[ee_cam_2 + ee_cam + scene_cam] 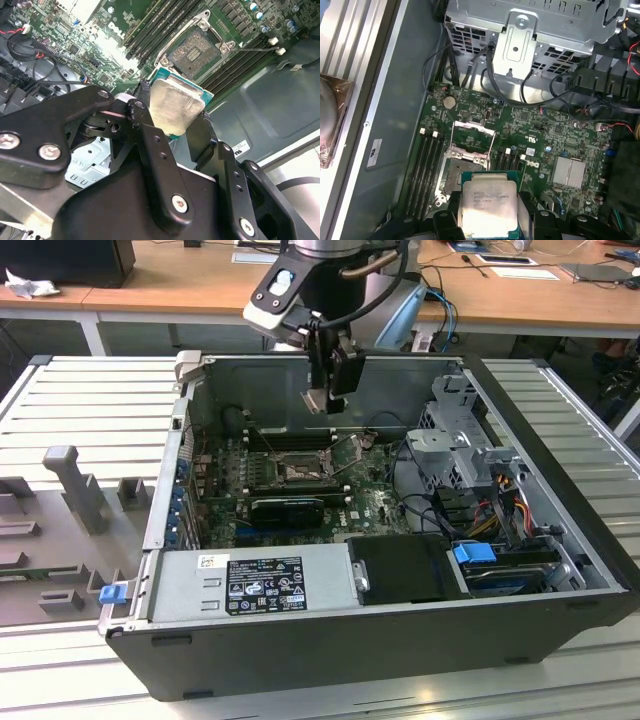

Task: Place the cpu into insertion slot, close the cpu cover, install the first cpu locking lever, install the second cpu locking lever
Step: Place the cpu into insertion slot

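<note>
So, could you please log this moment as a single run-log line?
gripper: shut on cpu | cpu: held above insertion slot, not seated | cpu cover: open

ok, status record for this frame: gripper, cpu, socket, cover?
gripper: black two-finger gripper, shut on the chip's edges
cpu: small flat square chip with a silver-grey metal top, held in the air over the green motherboard, not seated
slot: square black-framed socket, empty
cover: thin square metal frame plate, open, clear of the socket
enclosure: open dark computer case
</note>
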{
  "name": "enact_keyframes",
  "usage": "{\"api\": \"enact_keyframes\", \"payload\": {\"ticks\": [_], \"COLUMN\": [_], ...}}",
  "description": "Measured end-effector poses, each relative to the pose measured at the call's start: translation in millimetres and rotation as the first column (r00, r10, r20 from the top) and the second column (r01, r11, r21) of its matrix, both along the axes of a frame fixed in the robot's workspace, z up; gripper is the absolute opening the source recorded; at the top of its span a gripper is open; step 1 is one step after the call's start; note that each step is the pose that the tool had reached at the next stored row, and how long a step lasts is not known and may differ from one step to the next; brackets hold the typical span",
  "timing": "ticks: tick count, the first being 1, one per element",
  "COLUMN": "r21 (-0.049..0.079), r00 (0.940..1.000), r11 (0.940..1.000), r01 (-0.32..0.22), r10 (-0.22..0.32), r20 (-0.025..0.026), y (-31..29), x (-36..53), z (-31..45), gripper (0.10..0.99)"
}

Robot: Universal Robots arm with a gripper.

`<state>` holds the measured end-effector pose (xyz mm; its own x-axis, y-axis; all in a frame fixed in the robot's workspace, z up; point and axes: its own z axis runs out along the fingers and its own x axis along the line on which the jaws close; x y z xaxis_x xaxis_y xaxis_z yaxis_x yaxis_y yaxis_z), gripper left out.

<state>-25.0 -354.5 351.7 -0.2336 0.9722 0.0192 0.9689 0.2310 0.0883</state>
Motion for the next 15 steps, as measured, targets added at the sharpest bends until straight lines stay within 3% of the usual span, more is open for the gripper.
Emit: {"api": "enact_keyframes", "payload": {"ticks": [6, 15], "r21": [0.0, 0.0], "r00": [1.0, 1.0], "r11": [1.0, 1.0], "r01": [0.001, 0.005], "r10": [-0.001, -0.005], "r20": [-0.0004, -0.0004], "y": [0.0, 0.0], "x": [0.0, 0.0], "z": [-9.3, -14.0], "gripper": [0.529, 0.529]}}
